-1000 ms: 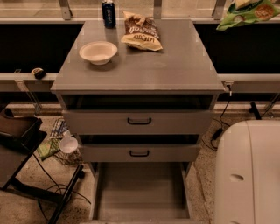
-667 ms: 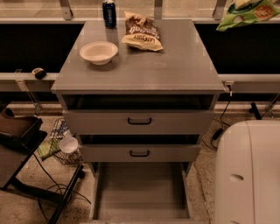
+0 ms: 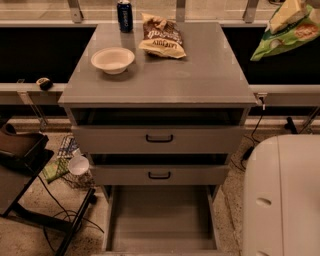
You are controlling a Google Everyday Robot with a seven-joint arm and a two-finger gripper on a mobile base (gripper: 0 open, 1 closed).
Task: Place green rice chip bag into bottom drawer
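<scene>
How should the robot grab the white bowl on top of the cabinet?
Take the bowl by its thin rim, coming straight down from above: it sits upright and open on the cabinet top, nothing touching it. The near edge is probably easiest. The gripper is at the upper right, by the green bag.

Warm, dim light from overhead. Grey worktop is mid-toned, faint sheen mid-surface. Soft shadow hugs white bowl. Black recesses either side of cabinet swallow all detail. Down low, bottom drawer sits in murky shade. Top right corner: pale gripper catches light, against vivid green rice chip bag.
</scene>
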